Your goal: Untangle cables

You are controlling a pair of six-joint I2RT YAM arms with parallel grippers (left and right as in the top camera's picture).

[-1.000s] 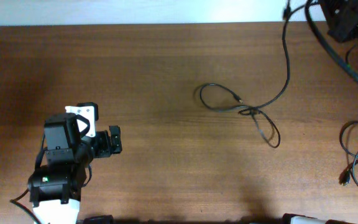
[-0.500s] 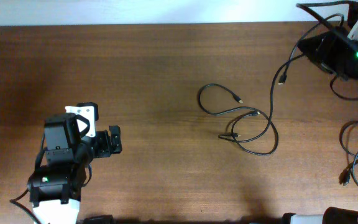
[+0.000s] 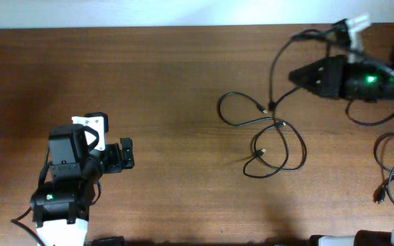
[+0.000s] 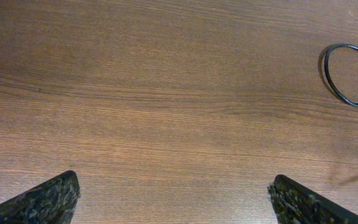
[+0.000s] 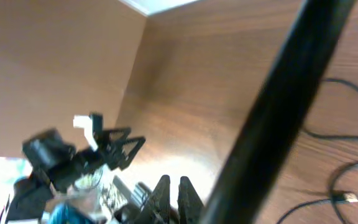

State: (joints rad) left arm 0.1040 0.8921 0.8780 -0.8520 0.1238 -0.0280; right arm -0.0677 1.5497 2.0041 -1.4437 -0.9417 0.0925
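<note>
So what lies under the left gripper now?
Between the open fingers of the left gripper only bare table shows; a cable loop lies off to one side. What the arm covers cannot be seen.

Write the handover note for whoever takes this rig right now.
Left gripper: open, empty, low over bare table.
Right gripper: fingers look shut; whether they pinch anything is unclear. One strand rises from the tangle toward it.
Tangle: overlapping loops mid-table, strands crossing. Another cable lies at the right edge.
Done: nothing separated yet.
Left: pull the loops apart and lay each cable alone.
</note>
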